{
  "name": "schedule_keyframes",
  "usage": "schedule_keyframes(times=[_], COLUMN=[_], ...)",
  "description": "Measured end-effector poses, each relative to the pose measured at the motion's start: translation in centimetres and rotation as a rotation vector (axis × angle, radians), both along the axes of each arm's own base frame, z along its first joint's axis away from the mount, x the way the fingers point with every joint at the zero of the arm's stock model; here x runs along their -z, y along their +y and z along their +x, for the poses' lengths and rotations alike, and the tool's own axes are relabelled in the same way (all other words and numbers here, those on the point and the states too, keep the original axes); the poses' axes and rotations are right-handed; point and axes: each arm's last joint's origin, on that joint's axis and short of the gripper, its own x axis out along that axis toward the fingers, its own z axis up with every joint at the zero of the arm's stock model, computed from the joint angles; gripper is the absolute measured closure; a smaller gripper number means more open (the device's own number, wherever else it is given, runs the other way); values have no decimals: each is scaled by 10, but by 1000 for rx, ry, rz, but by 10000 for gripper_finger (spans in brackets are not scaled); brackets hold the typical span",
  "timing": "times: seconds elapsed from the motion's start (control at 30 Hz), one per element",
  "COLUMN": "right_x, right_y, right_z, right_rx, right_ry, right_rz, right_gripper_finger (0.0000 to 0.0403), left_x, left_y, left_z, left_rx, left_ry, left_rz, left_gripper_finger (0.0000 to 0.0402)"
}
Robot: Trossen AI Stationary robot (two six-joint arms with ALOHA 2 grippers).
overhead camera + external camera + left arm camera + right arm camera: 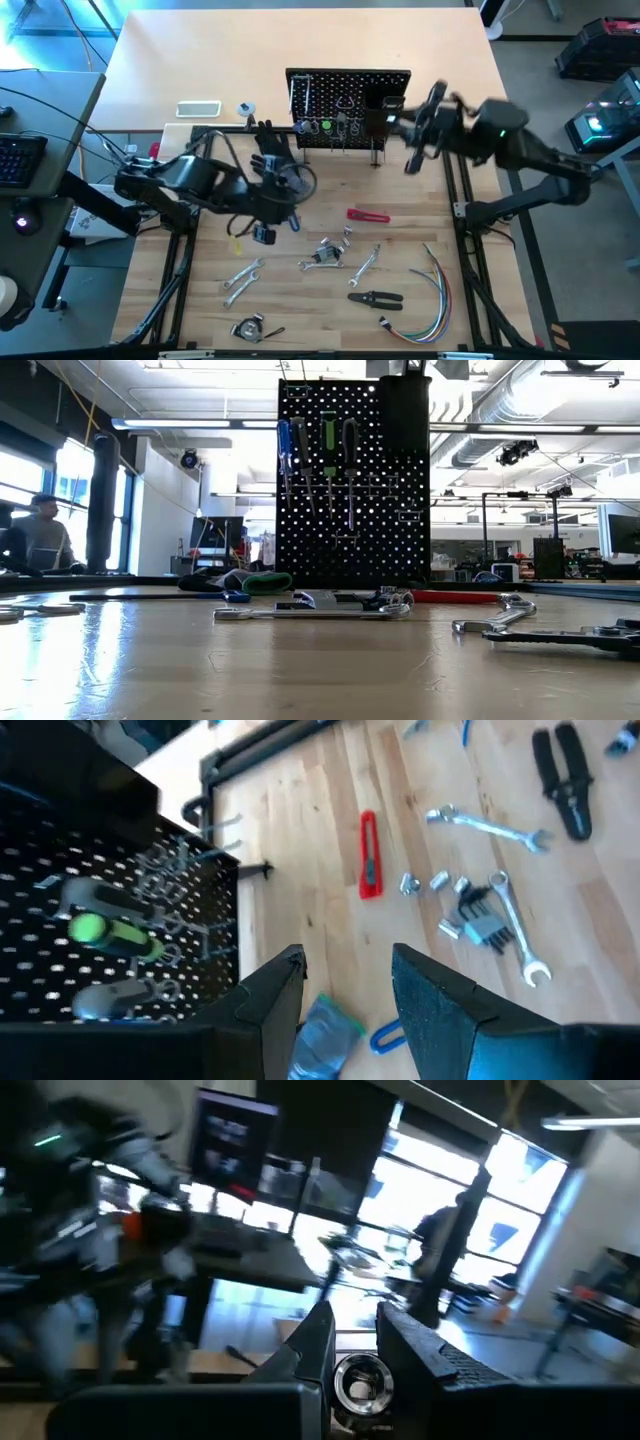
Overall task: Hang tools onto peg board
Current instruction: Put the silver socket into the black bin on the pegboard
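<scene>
Standing upright at the far middle of the table [150, 60], the peg board [348, 95] carries four screwdrivers [325, 455] side by side on its hooks, one of them green-handled [110, 932], and a black bin [403, 410] sits on its right side.

Right gripper [392, 118] hovers at the board's right end, by the bin. Its fingers [425, 1350] stand slightly apart around a round silver piece [362, 1380]; whether they actually pinch it cannot be told.

Left gripper [275, 170] hangs near the board's left part, just on its near side. Its fingers [440, 1005] are parted and grip nothing, and below them lie a blue-handled tool [385, 1038] and a grey-green glove [322, 1035].

On the near half of the table lie the loose tools: a red-handled tool [368, 215] near the middle, a hex-key cluster [325, 257], a silver wrench [366, 262] just right of it, another wrench [243, 272] to the left, black pliers [375, 297] and a tape measure [248, 328] at the near edge. A wire bundle [425, 300] curls at the near right.

A person [45, 540] sits in the room to the far left.
</scene>
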Motion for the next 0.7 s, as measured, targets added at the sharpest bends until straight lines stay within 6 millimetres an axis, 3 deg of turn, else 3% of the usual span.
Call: schedule_keyframes(times=[0.17,0.33,0.5,0.7], right_x=[-30,-42,-35,-18], right_y=[-27,-59,-97,-135], right_z=[-6,-5,2,6], right_rx=[106,135,123,107], right_ry=[36,113,228,333], right_rz=[25,112,245,386], right_gripper_finger=[355,355,355,355], left_x=[37,77,111,139], left_y=[-7,-13,-17,-19], left_z=[18,32,41,45], left_rx=[37,74,105,107], left_ry=[40,63,56,34], left_rz=[-30,-70,-103,-136], left_gripper_finger=[254,254,254,254])
